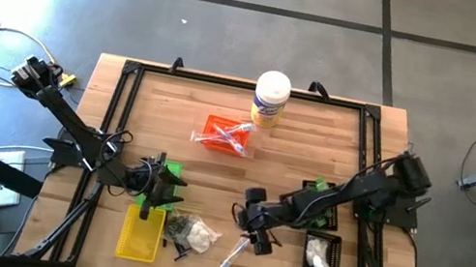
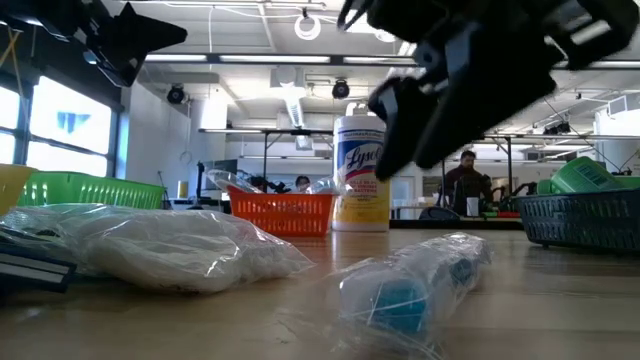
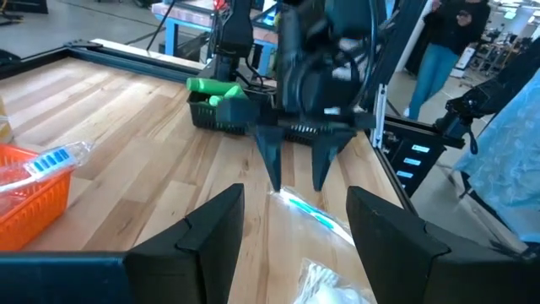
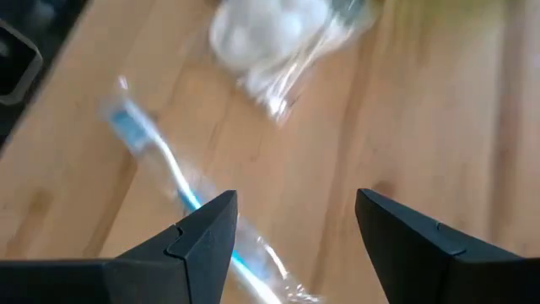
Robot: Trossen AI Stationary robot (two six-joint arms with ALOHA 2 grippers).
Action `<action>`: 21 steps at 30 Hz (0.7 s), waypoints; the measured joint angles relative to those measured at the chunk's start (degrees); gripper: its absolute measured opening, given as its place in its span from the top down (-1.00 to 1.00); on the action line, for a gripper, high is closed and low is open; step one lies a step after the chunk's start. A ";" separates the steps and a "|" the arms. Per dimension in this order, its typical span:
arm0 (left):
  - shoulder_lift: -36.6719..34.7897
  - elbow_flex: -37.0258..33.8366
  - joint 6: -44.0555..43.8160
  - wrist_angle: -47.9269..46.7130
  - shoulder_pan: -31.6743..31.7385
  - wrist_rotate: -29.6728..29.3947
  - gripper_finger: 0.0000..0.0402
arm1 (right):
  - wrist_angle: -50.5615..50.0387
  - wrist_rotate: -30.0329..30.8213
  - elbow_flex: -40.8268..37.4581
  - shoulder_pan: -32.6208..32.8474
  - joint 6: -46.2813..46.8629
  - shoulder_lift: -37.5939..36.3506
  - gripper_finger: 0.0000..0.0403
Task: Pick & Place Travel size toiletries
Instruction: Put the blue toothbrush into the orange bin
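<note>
Seen from above, the right claw hung open just above a clear-wrapped blue toothbrush lying on the wooden surface at about 6 o'clock. The left claw waited open at 8 o'clock, over the green tray. A clear bag of white cotton balls lay between the yellow tray and toothbrush.
</note>
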 joint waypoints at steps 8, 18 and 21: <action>0.00 0.00 0.00 -0.51 0.00 0.02 -0.03 | 0.15 -6.88 -0.01 1.87 1.61 5.02 -0.17; 0.00 0.00 0.00 -0.52 0.00 0.00 -0.03 | -3.29 -3.39 -0.50 3.69 2.98 5.14 -0.17; 0.00 0.00 -0.02 -0.51 0.00 -0.02 -0.03 | -4.37 -2.28 -0.52 3.74 3.11 5.99 -0.17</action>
